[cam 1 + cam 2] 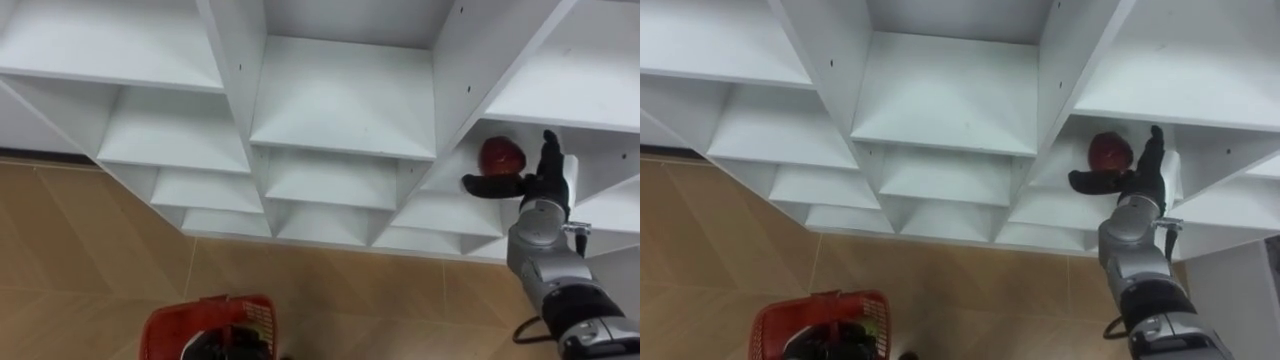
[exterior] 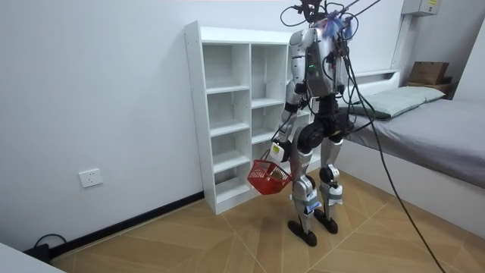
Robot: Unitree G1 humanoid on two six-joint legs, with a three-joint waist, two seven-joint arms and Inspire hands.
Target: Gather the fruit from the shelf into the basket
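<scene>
Right hand [image 1: 540,185] is up inside a compartment in the right column of the white closet [image 1: 340,100], spread wide open - fingers straight and pointing up, thumb stretched out to the left. It has hold of nothing. The red fruit [image 1: 501,155] sits on that compartment's shelf, near the left dividing wall, just left of the raised fingers and just above the thumb. Whether the thumb touches the fruit cannot be told. The forearm comes up from the lower right to reach it.

Low at the near left, the left hand [image 1: 225,345] is curled round the handle of a red basket [image 1: 180,320], which hangs over the wooden floor [image 1: 90,260]. What lies inside the basket is hidden by the hand.

In the room view the robot stands upright on both feet, close to the closet's right side and facing it, the basket hanging at knee height between its legs and the shelves. A bed [image 2: 432,129] with a grey cover stands beyond it on the room view's right, and a wall socket [image 2: 91,178] sits low on the wall well to the left of the closet.
</scene>
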